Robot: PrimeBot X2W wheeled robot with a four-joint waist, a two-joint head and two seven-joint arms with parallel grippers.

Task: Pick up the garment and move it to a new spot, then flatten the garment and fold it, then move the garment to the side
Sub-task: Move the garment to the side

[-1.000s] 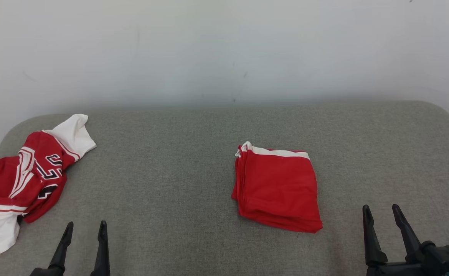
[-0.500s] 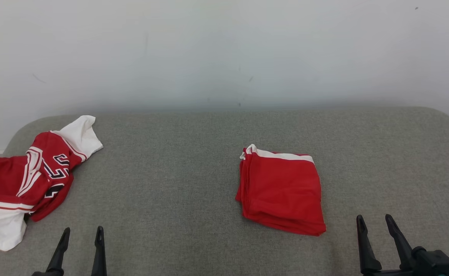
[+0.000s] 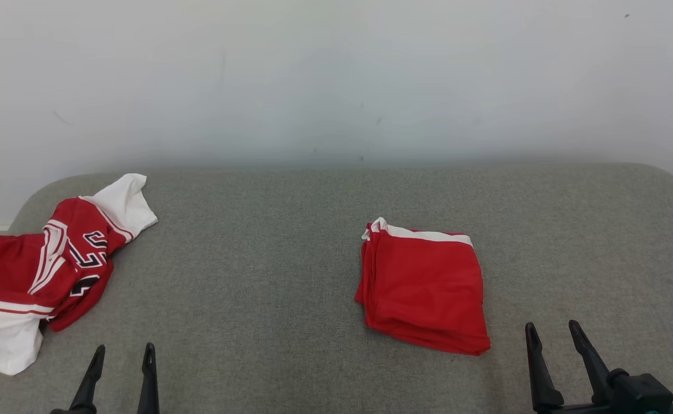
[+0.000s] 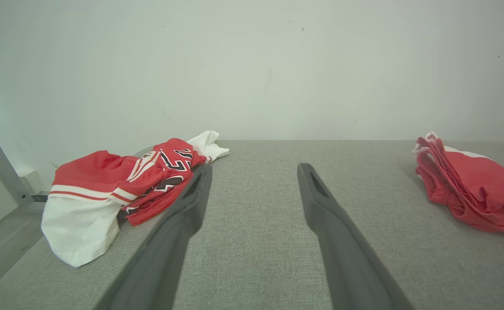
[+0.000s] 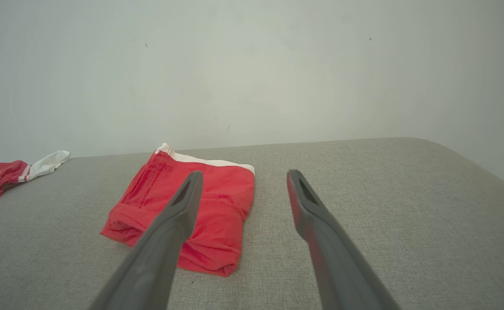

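the right pincer (image 3: 551, 325) has drifted left at lower right, wide and empty; the left pincer (image 3: 125, 347), lower left, gapes too; the folded garment (image 3: 423, 287) lies centre-right.

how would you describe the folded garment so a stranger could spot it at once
Start at the wide grey fabric surface below the pale wall. Right of its middle lies the folded garment, a neat red stack with a white band along its far edge. Unlike the crumpled jersey at the left end, it is squared off and shows no numbers.
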